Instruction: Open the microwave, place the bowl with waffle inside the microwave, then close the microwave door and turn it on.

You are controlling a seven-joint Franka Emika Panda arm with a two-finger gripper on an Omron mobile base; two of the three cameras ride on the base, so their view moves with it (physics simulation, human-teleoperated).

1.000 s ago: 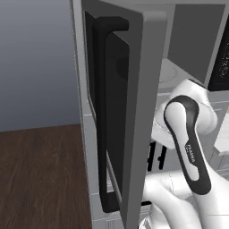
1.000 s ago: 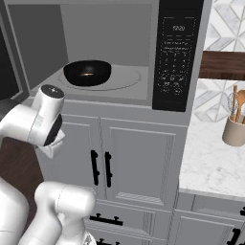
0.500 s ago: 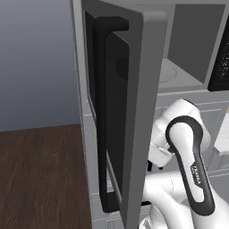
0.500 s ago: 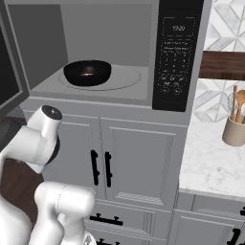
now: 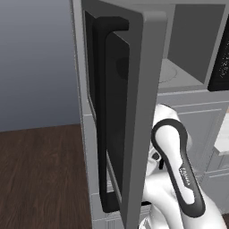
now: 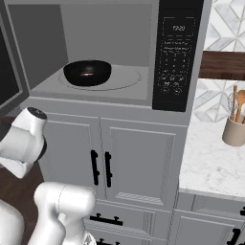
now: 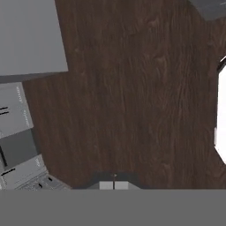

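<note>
The microwave (image 6: 110, 28) stands open, its grey inside and round turntable (image 6: 119, 79) in plain sight. On that turntable sits the bowl (image 6: 87, 72), black, with a bit of orange waffle (image 6: 86, 74) in it. The microwave door (image 5: 147, 112) is swung far out to the left, its long black bar handle (image 5: 102, 134) facing the left base camera. The black control panel (image 6: 178, 57) is to the right of the opening. My gripper (image 7: 114, 185) is shut with nothing in it and points down at the wood floor (image 7: 132, 88), well below the microwave.
Grey cabinets (image 6: 139, 162) with black handles (image 6: 100, 167) are under the microwave. To the right a marble counter (image 6: 210, 158) carries a pot of utensils (image 6: 234, 129). Cabinet fronts (image 7: 17, 132) line the left of the hand view. Dark floor (image 5: 40, 170) lies left of the door.
My arm has sunk lower and drawn back from the microwave opening. The bowl stays on the turntable and the door stays open.
</note>
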